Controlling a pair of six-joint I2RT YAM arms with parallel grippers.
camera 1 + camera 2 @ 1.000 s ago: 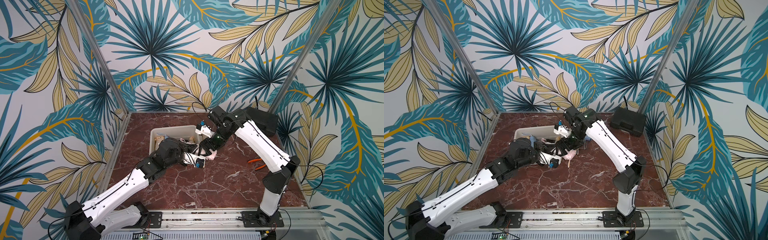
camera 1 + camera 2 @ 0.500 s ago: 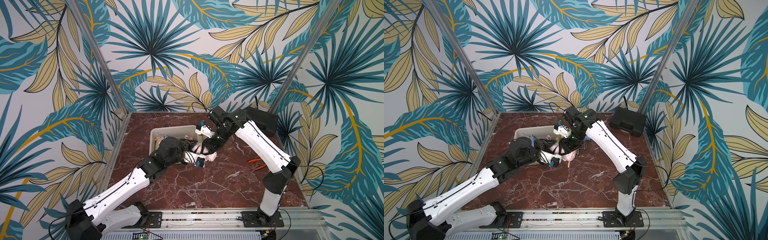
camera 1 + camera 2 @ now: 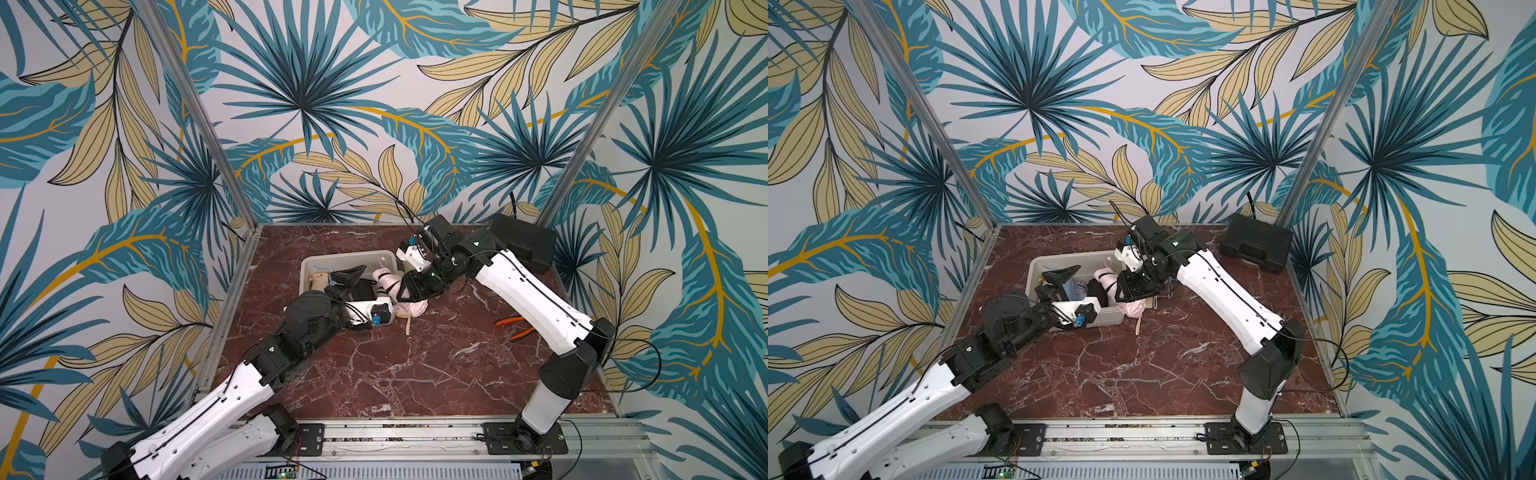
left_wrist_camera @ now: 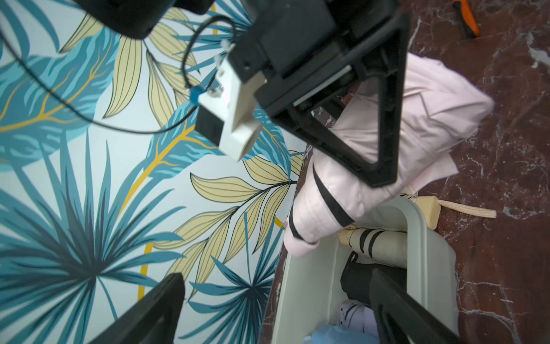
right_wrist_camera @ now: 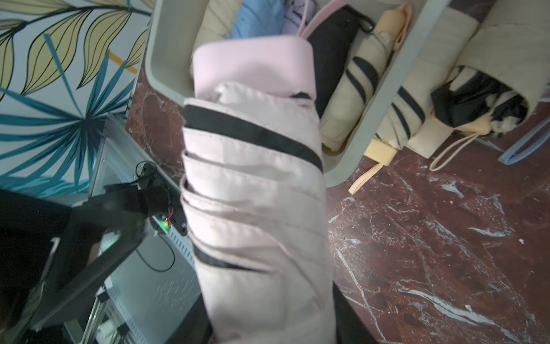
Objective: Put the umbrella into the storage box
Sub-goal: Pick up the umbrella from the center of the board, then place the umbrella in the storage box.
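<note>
In both top views the umbrella (image 3: 386, 279) is only a pink bundle at frame centre. It crosses the right-hand wall of the box (image 3: 305, 266) and is half hidden under the right claw (image 3: 405, 291).

The right wrist view gives us what those miss. That claw is clenched on the folded canopy, and the umbrella is tilted, its pink end over the box rim and the rest above the bench (image 5: 446, 238).

The left wrist view alone shows us the left claw (image 4: 276, 274) released, with fingers spread wide over the box and nothing between them.

Only the top views take in the black case (image 3: 523, 245) at the bench's upper right. The orange pliers (image 3: 515, 328) lie right of centre, well apart from the box.

Up close the umbrella is pale pink, with loose pleats, black bands and a squared pink end.

Inside the box we see a black umbrella (image 5: 333, 44), a cream umbrella (image 5: 354, 98) with black stripes and a blue one (image 5: 259, 18). A second cream one (image 5: 404, 113) lies on the bench just beside the wall.

Dark marks on a white fold (image 4: 354, 315) in the box are too blurred for us to read.
</note>
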